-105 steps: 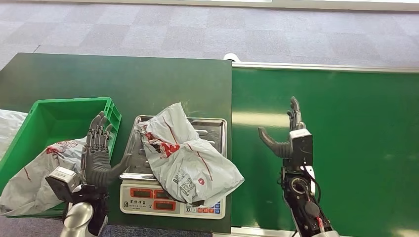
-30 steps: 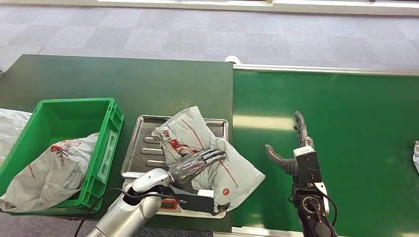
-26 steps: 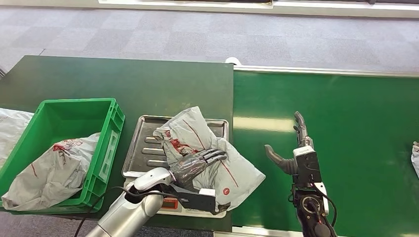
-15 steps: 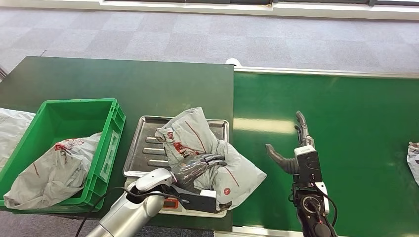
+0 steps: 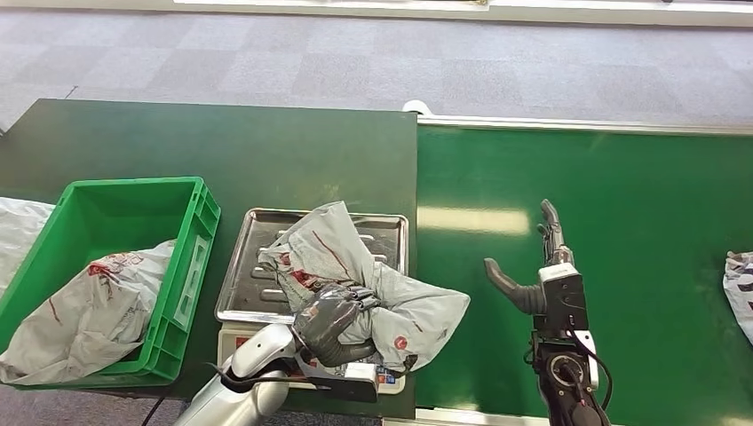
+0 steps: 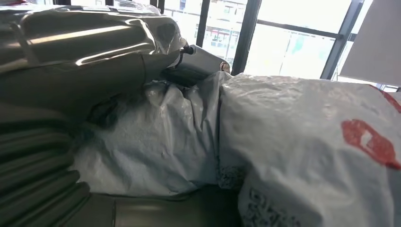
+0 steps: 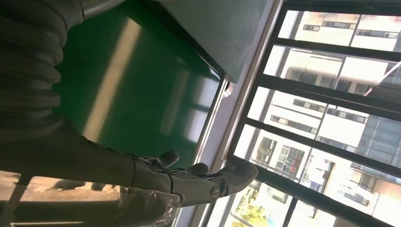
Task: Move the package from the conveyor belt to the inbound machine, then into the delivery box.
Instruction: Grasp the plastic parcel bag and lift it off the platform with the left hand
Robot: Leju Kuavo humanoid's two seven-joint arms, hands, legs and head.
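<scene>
The head view gives the whole layout: a grey package point(image 5: 355, 280) with red markings lies crumpled on the steel tray of the inbound machine point(image 5: 257, 266), a weighing scale standing on the dark green table point(image 5: 222, 142). Its near right corner overhangs the tray edge toward the conveyor belt point(image 5: 622, 195).

The left wrist view supplies what the head view cannot: at close range the plastic is bunched into folds against the hand's grey thumb point(image 6: 85, 42), with a red logo and printed label on the bag's surface.

The left hand point(image 5: 330, 321) has its fingers curled down over the near portion of the package, gripping it, with film gathered under the fingertips. The silver forearm comes up from the lower edge of the picture, across the front of the scale (its display panel is partly covered).

The right hand point(image 5: 542, 271) holds nothing. It stands upright above the belt, fingers extended and pointing away from the robot, thumb spread out toward the scale. The right wrist view shows those fingers apart over bare green belt, with windows beyond.

A green delivery box point(image 5: 191, 226) sits left of the scale and contains another grey bag point(image 5: 84, 306). A further bag point(image 5: 737, 288) lies at the belt's right edge.
</scene>
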